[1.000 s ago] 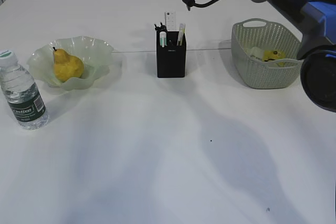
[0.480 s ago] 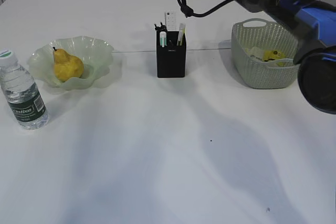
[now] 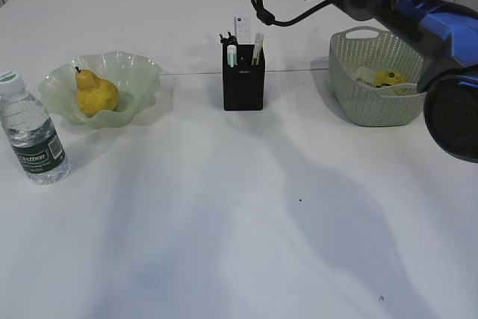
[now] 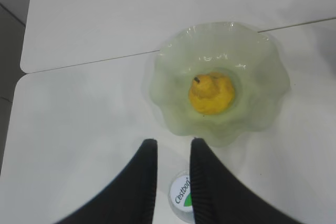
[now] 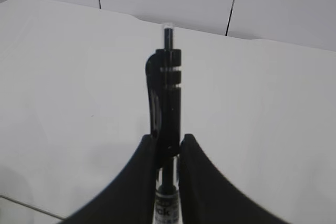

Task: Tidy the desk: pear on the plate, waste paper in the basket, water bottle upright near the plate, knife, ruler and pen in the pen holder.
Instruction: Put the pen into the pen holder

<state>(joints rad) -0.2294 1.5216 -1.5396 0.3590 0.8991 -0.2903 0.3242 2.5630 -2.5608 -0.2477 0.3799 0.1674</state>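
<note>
— Pear [image 3: 96, 93]?
— Yellow, short dark stem, sitting in the middle of the pale green ruffled plate [image 3: 138, 69].
— Water bottle [image 3: 31, 134]?
— Clear, white cap, dark green label, upright on the white desk [image 3: 239, 214] just beside the plate, nearer the camera.
— Pen holder [image 3: 243, 78]?
— Black square box mid-desk, clear ruler [image 3: 241, 30] standing in it among other sticks.
— Waste paper [image 3: 386, 78]?
— Yellow-and-white scrap lying inside the sage-green basket [image 3: 377, 98], right of the holder.
— Pen [image 5: 169, 124]?
— Black, pinched between the right gripper's [image 5: 167, 153] fingers, clip end pointing away.

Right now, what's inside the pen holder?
Sticking out of the pen holder are the clear ruler and a few pen-like items; their lower parts and anything at the bottom are hidden by its black walls.
</note>
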